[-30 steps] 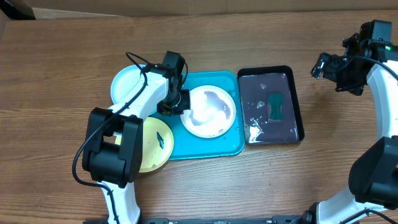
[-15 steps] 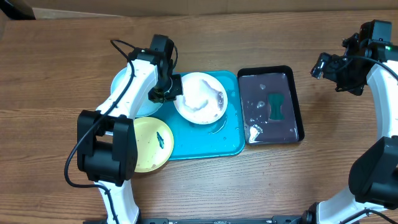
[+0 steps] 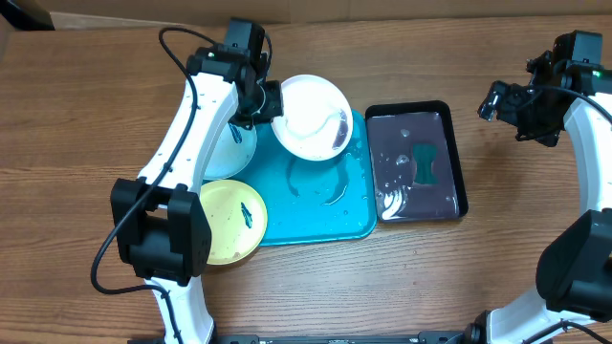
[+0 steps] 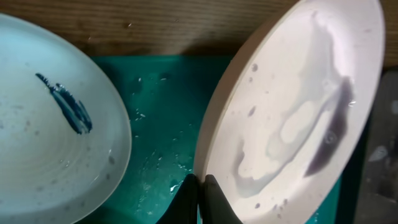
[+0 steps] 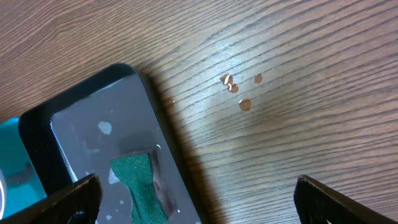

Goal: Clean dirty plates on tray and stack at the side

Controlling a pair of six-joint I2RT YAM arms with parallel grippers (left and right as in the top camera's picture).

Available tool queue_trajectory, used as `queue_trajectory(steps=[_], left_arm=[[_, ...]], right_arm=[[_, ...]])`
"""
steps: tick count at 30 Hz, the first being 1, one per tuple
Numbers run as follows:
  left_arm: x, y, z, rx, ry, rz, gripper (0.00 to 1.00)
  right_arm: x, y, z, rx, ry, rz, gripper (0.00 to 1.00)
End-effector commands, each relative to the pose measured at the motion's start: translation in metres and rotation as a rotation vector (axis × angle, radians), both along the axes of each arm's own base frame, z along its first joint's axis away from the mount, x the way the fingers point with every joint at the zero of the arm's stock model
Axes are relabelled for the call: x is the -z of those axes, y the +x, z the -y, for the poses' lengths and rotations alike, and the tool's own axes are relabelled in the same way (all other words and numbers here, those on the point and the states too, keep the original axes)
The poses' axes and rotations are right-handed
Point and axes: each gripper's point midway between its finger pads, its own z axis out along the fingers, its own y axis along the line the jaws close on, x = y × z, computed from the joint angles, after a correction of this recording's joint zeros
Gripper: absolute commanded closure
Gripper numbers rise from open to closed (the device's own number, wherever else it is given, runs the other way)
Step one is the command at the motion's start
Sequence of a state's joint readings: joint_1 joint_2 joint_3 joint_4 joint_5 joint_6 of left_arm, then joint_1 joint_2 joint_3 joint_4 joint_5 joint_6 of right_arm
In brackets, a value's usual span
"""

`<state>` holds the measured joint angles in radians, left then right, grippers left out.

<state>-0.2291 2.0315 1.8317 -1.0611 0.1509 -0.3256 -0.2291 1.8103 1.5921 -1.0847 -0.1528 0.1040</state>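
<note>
One white plate is held tilted above the far edge of the tray, clamped at its left rim by the left gripper, its body carried rightward of the jaws. The right gripper is spread wide, well apart.

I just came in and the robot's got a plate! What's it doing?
The left gripper is pinching the white plate by its rim and holding it tilted above the back of the teal tray. The plate looks wet and streaky. The light blue plate and the yellow plate each show a dark-blue smear. The right gripper hangs open over the table beside the black tray, where a green sponge lies.
</note>
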Motion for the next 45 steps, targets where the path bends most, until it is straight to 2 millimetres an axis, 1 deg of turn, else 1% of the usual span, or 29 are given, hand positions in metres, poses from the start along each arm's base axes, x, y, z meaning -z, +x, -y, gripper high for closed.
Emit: queue_trajectory(steps=[1, 4, 7, 10, 15, 18, 21, 25, 29, 31, 36, 41, 45], left_arm=[[-0.018, 0.009, 0.020, 0.062, -0.087, 0.042, 0.96], [-0.024, 0.013, 0.034, 0.084, -0.111, 0.074, 0.96], [-0.027, 0.015, 0.052, 0.118, -0.118, 0.109, 0.96], [-0.031, 0.017, 0.073, 0.125, -0.115, 0.148, 0.96], [-0.039, 0.020, 0.110, 0.149, -0.051, 0.257, 0.96], [-0.044, 0.019, 0.131, 0.169, 0.009, 0.330, 0.96], [-0.050, 0.018, 0.142, 0.164, 0.109, 0.407, 0.96], [-0.062, 0.013, 0.154, 0.174, 0.276, 0.527, 0.96], [-0.083, 0.007, 0.160, 0.177, 0.469, 0.659, 0.96], [-0.096, 0.002, 0.166, 0.191, 0.561, 0.725, 0.96], [-0.134, -0.016, 0.183, 0.194, 0.774, 0.883, 0.96], [-0.165, -0.034, 0.203, 0.216, 0.899, 0.987, 0.96], [-0.183, -0.044, 0.215, 0.231, 0.959, 1.039, 0.96]], right_arm=[[-0.003, 0.002, 0.002, 0.003, -0.001, 0.012, 0.00], [-0.003, 0.002, 0.002, 0.003, -0.001, 0.012, 0.00], [-0.003, 0.002, 0.002, 0.003, -0.001, 0.012, 0.00], [-0.003, 0.002, 0.002, 0.003, -0.001, 0.012, 0.00], [-0.003, 0.002, 0.002, 0.003, -0.001, 0.012, 0.00], [-0.003, 0.002, 0.002, 0.003, -0.001, 0.012, 0.00], [-0.003, 0.002, 0.002, 0.003, -0.001, 0.012, 0.00], [-0.003, 0.002, 0.002, 0.003, -0.001, 0.012, 0.00], [-0.003, 0.002, 0.002, 0.003, -0.001, 0.012, 0.00], [-0.003, 0.002, 0.002, 0.003, -0.001, 0.012, 0.00], [-0.003, 0.002, 0.002, 0.003, -0.001, 0.012, 0.00], [-0.003, 0.002, 0.002, 0.003, -0.001, 0.012, 0.00], [-0.003, 0.002, 0.002, 0.003, -0.001, 0.012, 0.00]])
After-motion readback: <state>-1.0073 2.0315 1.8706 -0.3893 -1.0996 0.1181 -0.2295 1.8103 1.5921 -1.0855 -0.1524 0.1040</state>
